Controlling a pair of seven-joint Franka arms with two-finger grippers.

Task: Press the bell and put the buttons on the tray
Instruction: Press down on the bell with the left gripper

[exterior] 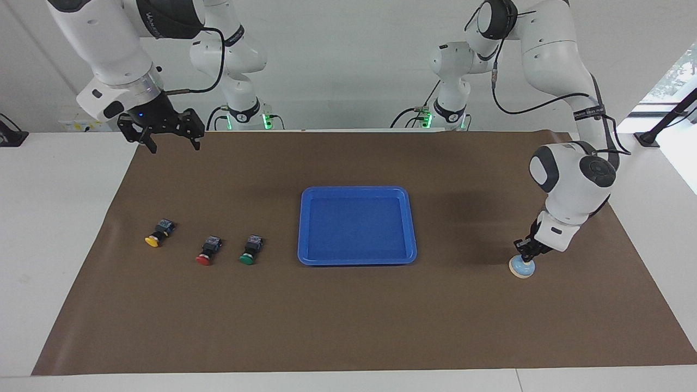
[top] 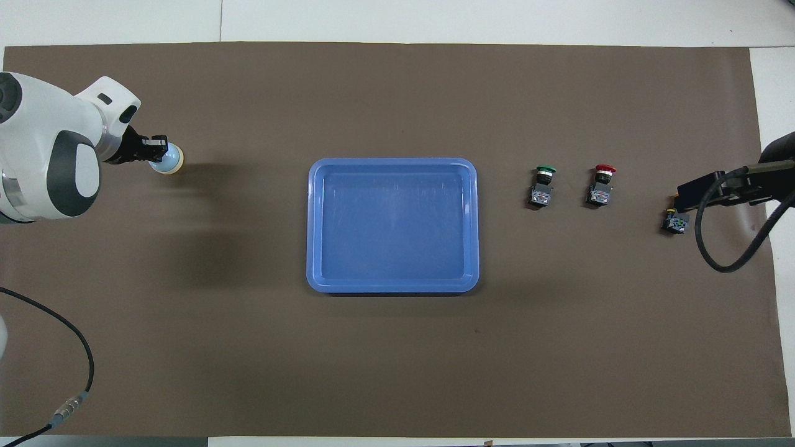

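Bell [exterior: 522, 267] first: the small light-blue dome with its cream rim sits on the brown mat [exterior: 348, 326] toward the left arm's end of the table, well apart from the tray. The left gripper [exterior: 526, 255] is down on top of it, fingertips pressed together and covering the knob, so this looks like the press itself. A bell of this kind probably needs only a straight push down on the knob (no grip at all), and it is light enough to skid if pushed off-centre.

The blue tray [exterior: 356, 261] lies empty in the middle of the mat. Toward the right arm's end stand the three push-buttons in a loose row, each lying on its side with the cap pointing away from the robots: the green button [exterior: 249, 251] nearest the tray, the red button [exterior: 208, 251] just beside it, the yellow button [exterior: 158, 233] nearest the mat's end and slightly nearer to the robots. None is on the tray yet.

The right gripper [exterior: 171, 142] waits raised over the mat's edge at its own end, fingers spread wide and holding nothing.

The buttons look stiff, light and hard. I judge the blocky black body the best place to pinch, across its flat sides; the round caps look smooth and would likely slip or roll out from between the fingers.
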